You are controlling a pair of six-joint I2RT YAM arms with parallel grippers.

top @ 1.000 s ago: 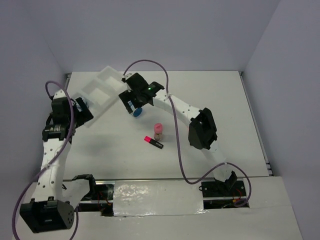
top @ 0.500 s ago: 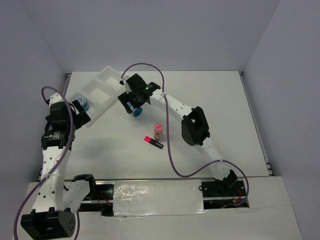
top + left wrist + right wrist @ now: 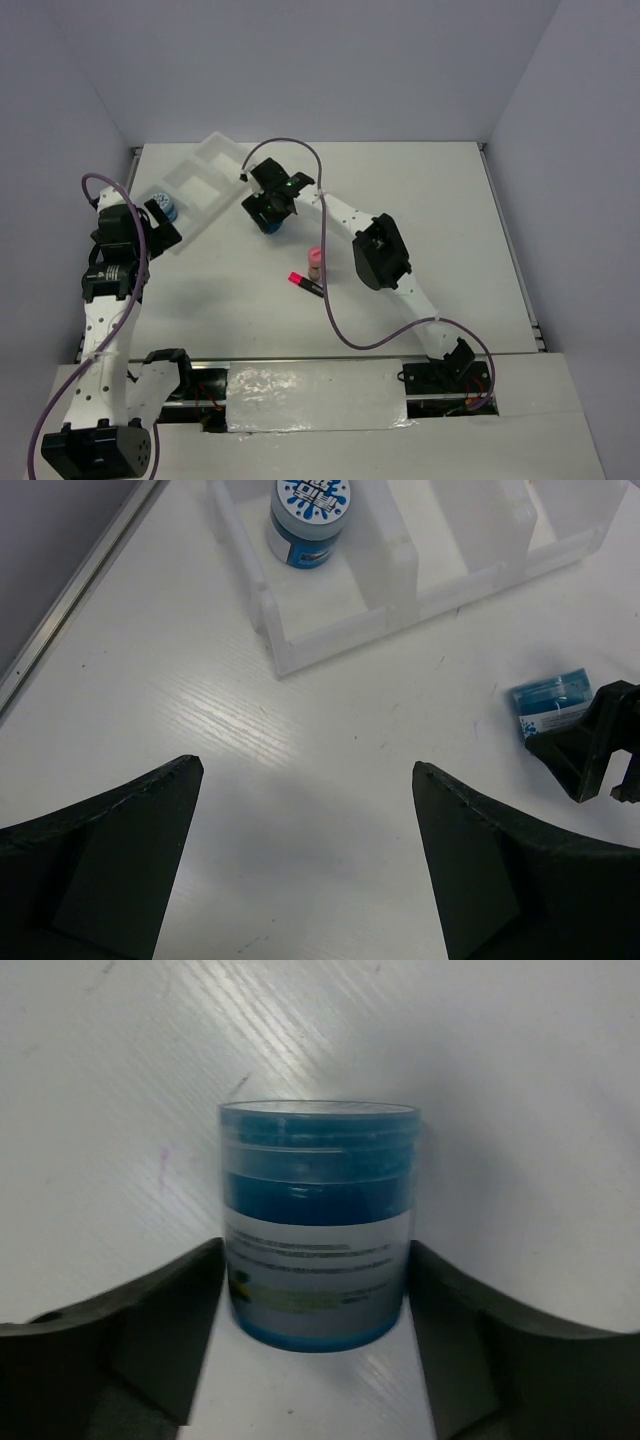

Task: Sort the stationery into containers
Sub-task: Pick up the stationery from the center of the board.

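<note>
Blue jar (image 3: 318,1230) sits on the table (image 3: 520,1080) near the tray (image 3: 330,645). Right gripper (image 3: 315,1245) fingers hug both its sides (cannot tell if pinching). Left gripper (image 3: 305,770) is spread wide, empty, above bare table. Second blue jar (image 3: 310,520) is in the tray's end compartment.

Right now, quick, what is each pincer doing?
Left pincer: open, holding nothing.
Right pincer: closing on the blue jar.
</note>
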